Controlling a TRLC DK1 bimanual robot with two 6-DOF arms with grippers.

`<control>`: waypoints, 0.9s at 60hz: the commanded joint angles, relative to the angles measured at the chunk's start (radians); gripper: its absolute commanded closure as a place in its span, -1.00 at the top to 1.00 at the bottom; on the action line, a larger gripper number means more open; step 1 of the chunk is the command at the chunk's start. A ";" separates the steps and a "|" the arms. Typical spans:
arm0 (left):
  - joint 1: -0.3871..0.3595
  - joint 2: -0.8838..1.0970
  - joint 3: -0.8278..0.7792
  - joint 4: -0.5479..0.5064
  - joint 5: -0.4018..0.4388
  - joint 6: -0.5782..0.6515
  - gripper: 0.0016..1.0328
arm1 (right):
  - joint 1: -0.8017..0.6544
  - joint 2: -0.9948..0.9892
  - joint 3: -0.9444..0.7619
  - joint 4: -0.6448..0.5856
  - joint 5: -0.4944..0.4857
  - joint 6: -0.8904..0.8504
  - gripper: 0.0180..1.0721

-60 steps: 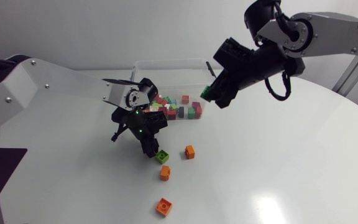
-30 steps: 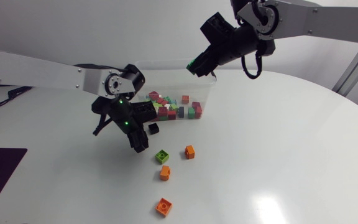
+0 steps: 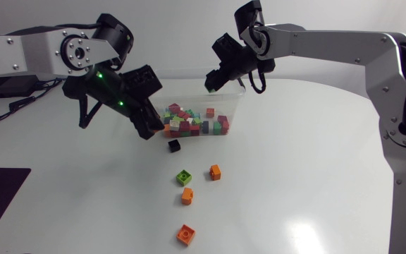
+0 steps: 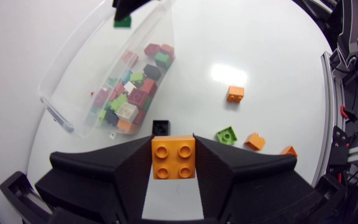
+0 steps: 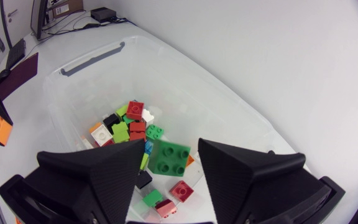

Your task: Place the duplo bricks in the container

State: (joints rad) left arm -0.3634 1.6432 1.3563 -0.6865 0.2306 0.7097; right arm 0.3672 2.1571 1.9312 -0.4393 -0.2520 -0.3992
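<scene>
Both arms have shifted within the last second. Left arm: risen from the near table beside the loose bricks and swung left and far, so that the left gripper (image 3: 149,129) hangs at the near left corner of the container (image 3: 240,113). Right arm: carried from the container's right side to above its far rim, the right gripper (image 3: 212,79) pointing down into it.

Left wrist view: the left gripper (image 4: 173,138) is pinching an orange brick (image 4: 173,160), studs up, both fingers pressed on its sides. The container (image 4: 61,99) lies ahead of it and to one side, not yet beneath.

Right wrist view: the right gripper (image 5: 171,144) stands spread. The green brick (image 5: 169,158) sits tilted between the fingers with a gap showing on each side, directly above the heap of bricks in the container (image 5: 92,68). Judged released, or nearly so; this brick should land inside.

Remaining on the table, head view: a black brick (image 3: 174,145) just near of the container; a green brick on the table (image 3: 184,177) and a small orange brick (image 3: 215,171) nearer; two further orange bricks (image 3: 187,196) (image 3: 185,233) nearest.

Implication: one delivery is finishing and a second is under way. The left arm needs a short move far and right to bring its load over the opening.
</scene>
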 commanded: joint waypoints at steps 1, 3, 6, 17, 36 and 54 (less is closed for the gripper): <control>0.018 -0.022 0.061 0.030 0.029 -0.042 -0.34 | 0.006 0.021 0.037 -0.003 0.014 0.019 0.81; 0.023 -0.019 0.075 0.048 0.036 -0.058 -0.34 | 0.003 0.015 0.035 -0.004 0.014 0.019 0.86; 0.029 -0.005 0.098 0.090 0.041 -0.085 -0.33 | -0.001 0.001 0.025 -0.006 0.014 0.019 0.88; 0.047 0.084 0.199 0.151 0.052 -0.161 -0.33 | -0.004 -0.114 -0.095 0.011 0.013 0.019 0.88; 0.075 0.256 0.353 0.272 0.052 -0.305 -0.29 | -0.014 -0.356 -0.445 0.086 0.013 -0.013 0.88; 0.096 0.438 0.534 0.309 0.044 -0.383 -0.25 | 0.010 -0.540 -0.735 0.027 -0.033 -0.171 0.88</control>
State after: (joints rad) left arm -0.2829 2.0266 1.8130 -0.3893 0.2790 0.3725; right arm 0.3653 1.6619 1.2655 -0.3866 -0.2661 -0.4862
